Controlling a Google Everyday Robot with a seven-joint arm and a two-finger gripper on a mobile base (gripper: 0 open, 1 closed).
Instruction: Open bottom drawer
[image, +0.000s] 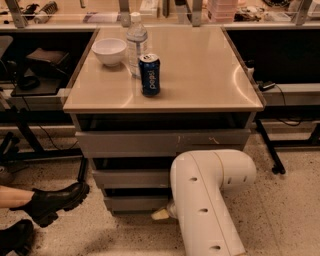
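Observation:
The bottom drawer (135, 202) is the lowest, narrowest grey front of three under the tan tabletop, and it sits closed in the cabinet. My white arm (207, 195) reaches down in front of the cabinet's right side and hides the right part of the lower drawers. My gripper (161, 214) shows only as a pale tip at floor level, just below the bottom drawer's front edge. Above it are the mid-sized plain drawer front (131, 178) and the widest, scratched drawer front (160, 142).
On the tabletop (200, 75) stand a white bowl (109, 50), a clear water bottle (136, 42) and a blue can (149, 74). A person's black boots (52, 200) rest on the floor at left. Dark benches with cables flank the cabinet.

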